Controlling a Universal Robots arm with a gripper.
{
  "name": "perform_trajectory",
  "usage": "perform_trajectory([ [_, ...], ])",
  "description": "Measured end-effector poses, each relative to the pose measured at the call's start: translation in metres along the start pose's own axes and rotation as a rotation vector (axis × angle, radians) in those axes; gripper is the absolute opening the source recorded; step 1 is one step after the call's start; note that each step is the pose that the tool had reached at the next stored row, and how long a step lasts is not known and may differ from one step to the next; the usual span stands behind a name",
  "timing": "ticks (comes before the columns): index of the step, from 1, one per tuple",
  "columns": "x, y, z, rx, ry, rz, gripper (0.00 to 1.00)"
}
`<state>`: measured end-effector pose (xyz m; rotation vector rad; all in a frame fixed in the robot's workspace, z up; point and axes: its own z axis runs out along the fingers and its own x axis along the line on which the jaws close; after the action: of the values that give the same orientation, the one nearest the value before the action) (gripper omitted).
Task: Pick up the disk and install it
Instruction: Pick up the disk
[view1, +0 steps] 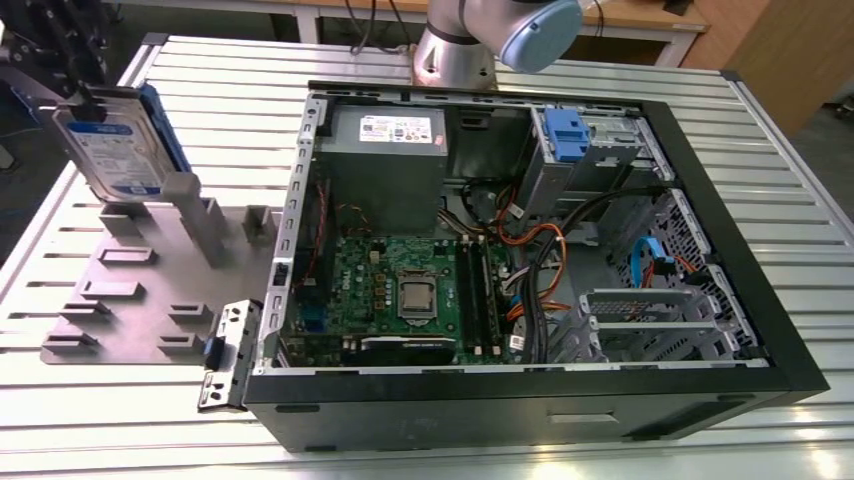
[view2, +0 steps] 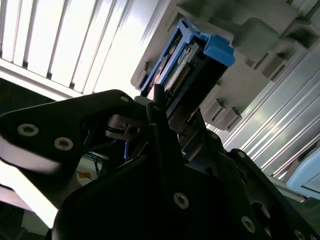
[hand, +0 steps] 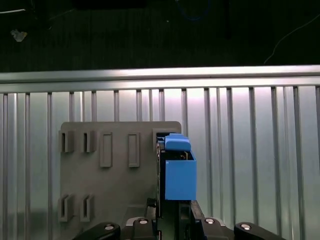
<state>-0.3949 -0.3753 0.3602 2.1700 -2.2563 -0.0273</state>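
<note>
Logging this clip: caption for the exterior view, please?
Hand at the upright disk held just above a grey rack, exterior view's left; open computer case beside it.

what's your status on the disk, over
Claw holding the disk. Disk upright just above the grey rack, not yet in the open case. Nothing seen in the way.

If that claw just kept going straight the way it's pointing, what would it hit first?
Most likely the grey holder plate, behind the disk held in the gripper in the first wrist view. How much gap there is, if any, I cannot judge.
</note>
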Motion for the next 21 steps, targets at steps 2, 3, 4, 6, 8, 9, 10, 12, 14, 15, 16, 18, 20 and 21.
perform_trajectory([
  [2, 0.0, 0.0001, -0.006, -0.0001, 0.0001, 0.0, 0.35],
  [3, 0.0, 0.0002, -0.009, -0.0001, 0.0001, 0.0, 0.35],
  [4, 0.0, 0.0003, -0.0119, -0.0001, 0.0, 0.0, 0.35],
  [6, -0.0001, 0.0004, -0.0174, 0.0, 0.0, 0.0, 0.35],
  [8, -0.0001, 0.0005, -0.0232, -0.0001, 0.0001, 0.0, 0.35],
  [9, -0.0001, 0.0006, -0.0261, 0.0, 0.0, 0.0, 0.35],
  [10, -0.0001, 0.0006, -0.0291, 0.0, 0.0, 0.0, 0.35],
  [12, -0.0002, 0.0007, -0.0353, -0.0001, 0.0, 0.0, 0.35],
  [14, -0.0002, 0.0008, -0.0412, 0.0, 0.0, 0.0, 0.35],
  [15, -0.0002, 0.0009, -0.0443, -0.0002, 0.0001, 0.0, 0.35],
  [16, -0.0002, 0.001, -0.0478, -0.0001, 0.0001, 0.0, 0.35],
  [18, -0.0002, 0.0011, -0.054, -0.0001, 0.0001, 0.0, 0.35],
  [20, -0.0003, 0.0012, -0.0603, -0.0002, 0.0001, 0.0, 0.35],
  [21, -0.0003, 0.0013, -0.0631, 0.0, 0.0, 0.0, 0.35],
])
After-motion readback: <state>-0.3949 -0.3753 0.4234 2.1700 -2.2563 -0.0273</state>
